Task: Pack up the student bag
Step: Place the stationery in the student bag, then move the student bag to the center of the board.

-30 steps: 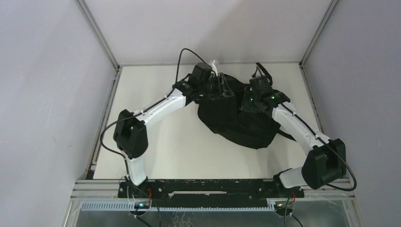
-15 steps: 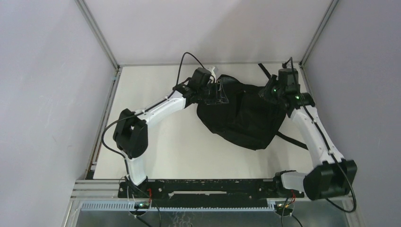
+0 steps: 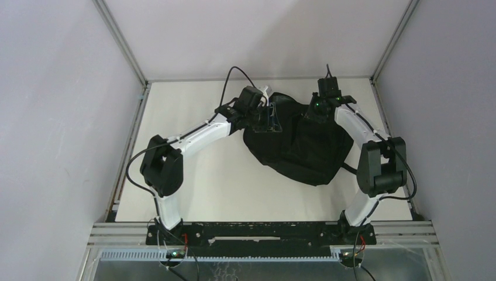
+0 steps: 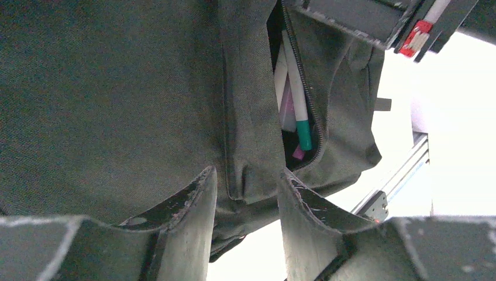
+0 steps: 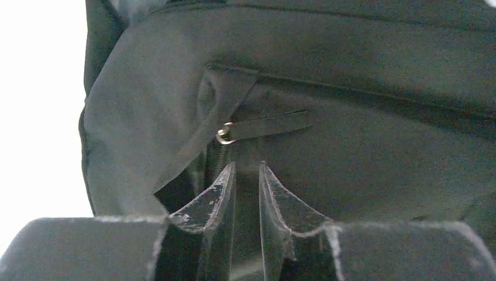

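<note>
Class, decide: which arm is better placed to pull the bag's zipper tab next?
Right. The right pincer has the zipper tab just beyond its tips; the left pincer is part open over the student bag.

Pale table with student bag

The white table lay flat under even light. Behind the table stood a plain pale back wall. A grey left wall and right wall flanked it. Metal posts rose from the table's far corners, and a rail ran along its near edge.
</note>
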Robot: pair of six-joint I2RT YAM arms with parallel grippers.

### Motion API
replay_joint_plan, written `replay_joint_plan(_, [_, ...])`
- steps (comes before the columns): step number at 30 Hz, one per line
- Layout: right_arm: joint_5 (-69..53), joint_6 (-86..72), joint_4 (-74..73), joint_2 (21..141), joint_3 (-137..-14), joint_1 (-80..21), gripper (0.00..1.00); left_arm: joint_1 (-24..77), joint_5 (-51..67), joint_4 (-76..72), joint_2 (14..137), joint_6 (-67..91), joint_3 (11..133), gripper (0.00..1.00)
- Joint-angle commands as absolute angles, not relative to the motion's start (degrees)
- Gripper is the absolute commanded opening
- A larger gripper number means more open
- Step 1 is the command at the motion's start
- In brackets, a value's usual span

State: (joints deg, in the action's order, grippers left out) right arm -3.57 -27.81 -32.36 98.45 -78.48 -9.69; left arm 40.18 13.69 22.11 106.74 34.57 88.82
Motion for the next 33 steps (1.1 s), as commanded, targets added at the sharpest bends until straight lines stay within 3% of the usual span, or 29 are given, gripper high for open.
replay_joint_plan(1, [-3.89, -29.07, -30.98, 98.39, -79.64, -11.76, 0.26, 40.43, 14.48, 21.84, 103.97, 32.65, 87.84, 0.47])
replay_joint_plan(8, [1.52, -27.14, -34.15, 84.07, -79.36, -12.09, 0.29, 40.34, 15.57, 21.86, 104.43, 31.70, 87.30, 0.47])
replay_joint_plan(13, [2.44, -28.50, -34.11, 78.22, -71.85, -11.81, 0.29, 40.43, 15.32, 21.97, 105.86, 31.14, 89.50, 0.47])
replay_joint_plan(16, [0.66, -30.41, -31.74, 78.63, -68.02, -12.83, 0.29, 40.40, 14.45, 22.42, 107.06, 30.69, 91.50, 0.49])
replay_joint_plan(20, [-0.66, -31.28, -27.63, 84.89, -66.81, -14.23, 0.28, 40.36, 11.91, 22.65, 110.36, 28.42, 95.61, 0.60])
replay_joint_plan(26, [-6.14, -31.64, -24.93, 94.23, -66.74, -11.78, 0.27, 40.34, 15.01, 24.02, 114.33, 29.16, 100.68, 0.60])
replay_joint_plan(33, [-5.10, -29.65, -27.32, 87.91, -66.88, -11.32, 0.28, 40.36, 16.96, 23.27, 116.01, 30.02, 102.11, 0.59])
